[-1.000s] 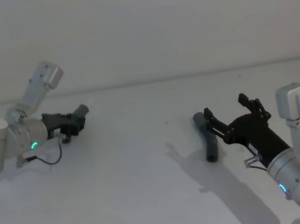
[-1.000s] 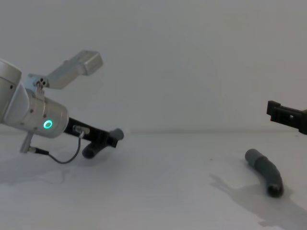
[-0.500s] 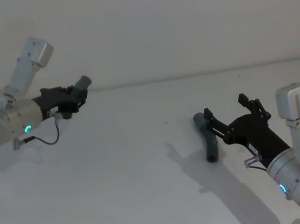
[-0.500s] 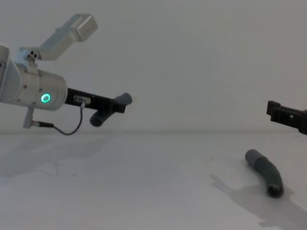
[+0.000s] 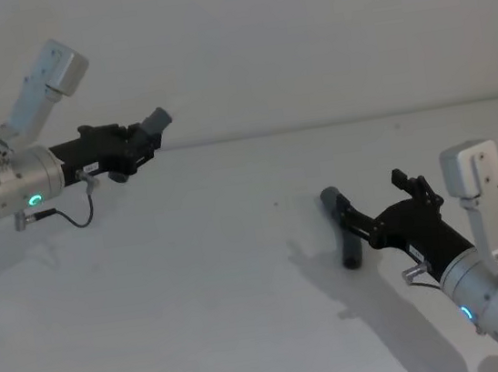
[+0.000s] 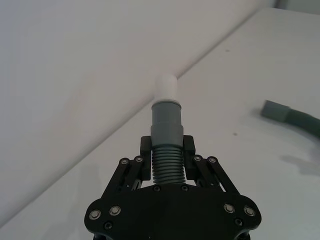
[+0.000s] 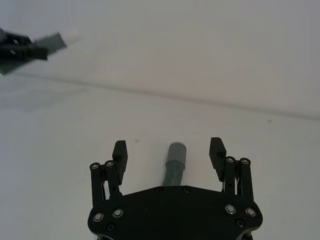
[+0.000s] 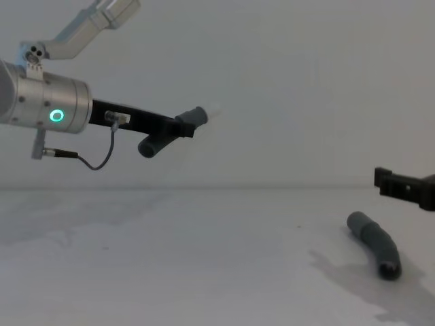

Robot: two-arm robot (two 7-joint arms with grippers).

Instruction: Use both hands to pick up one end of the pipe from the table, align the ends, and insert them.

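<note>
My left gripper [image 5: 138, 142] is shut on the ribbed middle of one dark grey pipe piece [image 5: 156, 121], held in the air well above the table [image 5: 200, 302]. In the left wrist view this pipe piece [image 6: 166, 131] points away from the gripper [image 6: 166, 150] and ends in a white tip. The other pipe piece [image 5: 349, 248] lies curved on the table at the right. My right gripper [image 5: 375, 200] hovers open over it. In the right wrist view its fingers straddle the far cuff of that piece [image 7: 175, 167] without touching.
A plain pale wall runs behind the table's far edge. In the chest view the lying pipe piece [image 8: 377, 243] rests just below the right gripper [image 8: 408, 189] at the view's edge, and the raised piece [image 8: 170, 132] hangs at the upper left.
My left gripper has lifted its pipe piece off the table, up and toward the middle. My right gripper has sunk lower and closer over the lying piece, still open.
</note>
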